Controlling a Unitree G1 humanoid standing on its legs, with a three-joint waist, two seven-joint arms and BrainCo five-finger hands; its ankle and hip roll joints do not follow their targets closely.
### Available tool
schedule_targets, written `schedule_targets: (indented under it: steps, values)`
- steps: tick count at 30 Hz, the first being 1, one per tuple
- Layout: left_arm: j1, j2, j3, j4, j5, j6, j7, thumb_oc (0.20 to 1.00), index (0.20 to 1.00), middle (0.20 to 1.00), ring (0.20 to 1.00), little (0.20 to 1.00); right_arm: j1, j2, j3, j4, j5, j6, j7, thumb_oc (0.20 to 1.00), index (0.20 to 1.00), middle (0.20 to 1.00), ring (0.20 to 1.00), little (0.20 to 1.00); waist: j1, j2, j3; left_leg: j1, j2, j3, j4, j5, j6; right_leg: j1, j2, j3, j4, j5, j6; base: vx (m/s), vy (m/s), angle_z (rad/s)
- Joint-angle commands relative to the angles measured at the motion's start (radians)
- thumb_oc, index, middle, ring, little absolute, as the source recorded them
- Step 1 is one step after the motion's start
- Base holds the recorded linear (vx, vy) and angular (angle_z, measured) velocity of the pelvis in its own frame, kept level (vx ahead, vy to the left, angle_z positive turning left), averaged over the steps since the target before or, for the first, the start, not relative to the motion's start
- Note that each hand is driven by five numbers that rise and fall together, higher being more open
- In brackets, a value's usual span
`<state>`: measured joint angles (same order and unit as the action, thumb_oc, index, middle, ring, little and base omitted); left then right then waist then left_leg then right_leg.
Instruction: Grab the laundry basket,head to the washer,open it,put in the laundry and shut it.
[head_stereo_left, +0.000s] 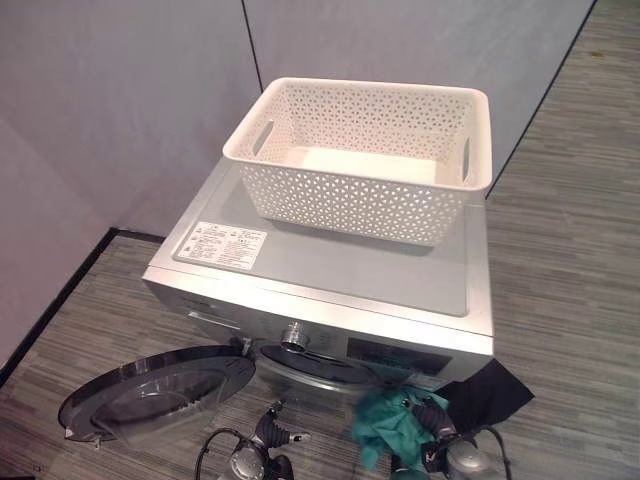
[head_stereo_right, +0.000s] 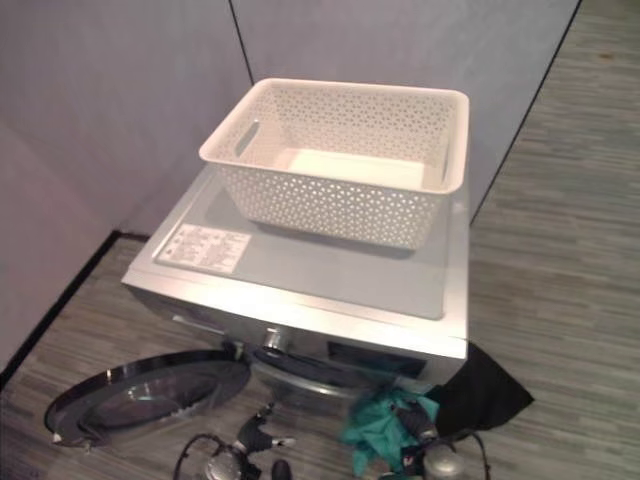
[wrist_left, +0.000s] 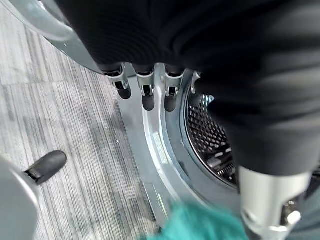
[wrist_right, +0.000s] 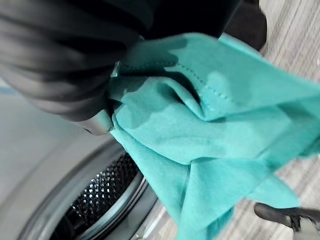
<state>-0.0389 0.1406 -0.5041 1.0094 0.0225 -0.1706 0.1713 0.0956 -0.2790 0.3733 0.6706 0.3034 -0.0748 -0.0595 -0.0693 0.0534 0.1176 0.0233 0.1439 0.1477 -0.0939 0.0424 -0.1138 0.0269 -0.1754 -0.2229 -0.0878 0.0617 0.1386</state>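
The right hand (head_stereo_left: 432, 432) hangs just in front of the washer (head_stereo_left: 330, 290), its fingers clamped on the teal laundry (wrist_right: 220, 135). The drum opening (wrist_right: 100, 195) lies just behind the cloth, and both hands are close to it. The left hand (wrist_left: 145, 90) hovers by the opening's rim, fingers apart, holding nothing. The door (head_stereo_left: 150, 395) stands swung open to the washer's left. Farther back, the white basket (head_stereo_left: 365, 160) sits on the washer's top.

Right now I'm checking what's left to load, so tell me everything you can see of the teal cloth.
The teal cloth is a soft, thin fabric with a stitched hem, crumpled into folds. It hangs bunched from the right hand, low in front of the washer, just outside the open drum. Nothing else visibly touches it.
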Motion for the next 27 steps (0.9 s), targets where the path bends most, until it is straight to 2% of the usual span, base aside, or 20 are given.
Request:
schedule_targets:
  steps: [1,6,17,23,27]
  values:
    - [-0.077,0.008,-0.015,0.050,0.035,-0.028,0.007,1.000,1.000,1.000,1.000,1.000,-0.069,0.029,0.031,-0.035,0.047,-0.042,0.019,0.200,0.200,0.200,0.200,0.200,0.012,-0.075,0.031,0.020,0.049,-0.018,0.035,-0.081,-0.027,-0.091,-0.104,0.035,0.001,0.024,0.059,-0.09,0.047,-0.01]
    - [-0.085,0.012,-0.038,0.031,0.029,-0.036,0.015,1.000,1.000,1.000,1.000,1.000,-0.142,0.052,0.094,0.014,0.047,-0.041,0.019,0.200,0.200,0.200,0.200,0.200,0.033,-0.081,0.046,-0.015,0.023,-0.025,0.019,-0.071,-0.014,-0.129,-0.128,0.042,0.001,0.043,0.068,-0.06,0.059,-0.01]
    - [-0.095,0.023,-0.104,-0.038,-0.026,-0.052,0.052,1.000,1.000,1.000,1.000,1.000,-0.366,0.145,0.158,0.164,0.082,-0.061,-0.057,0.200,0.200,0.200,0.200,0.200,0.104,-0.072,0.092,-0.135,-0.005,-0.110,0.024,-0.038,-0.008,-0.141,-0.187,-0.040,0.001,0.060,0.078,-0.05,0.017,0.28]
    - [-0.087,0.034,-0.125,-0.063,-0.065,-0.061,0.067,1.000,1.000,1.000,1.000,1.000,-0.469,0.182,0.151,0.242,0.076,-0.071,-0.117,0.200,0.200,0.200,0.200,0.200,0.145,-0.063,0.105,-0.182,-0.019,-0.136,0.031,-0.029,-0.003,-0.147,-0.205,-0.070,0.001,0.066,0.082,-0.02,0.008,0.22]
    - [-0.081,0.042,-0.147,-0.104,-0.114,-0.073,0.074,1.000,1.000,1.000,1.000,1.000,-0.536,0.202,0.097,0.307,0.094,-0.086,-0.180,0.200,0.200,0.200,0.200,0.200,0.168,-0.046,0.124,-0.223,-0.031,-0.152,0.045,-0.027,0.000,-0.161,-0.219,-0.086,0.001,0.074,0.087,-0.04,0.026,0.10]
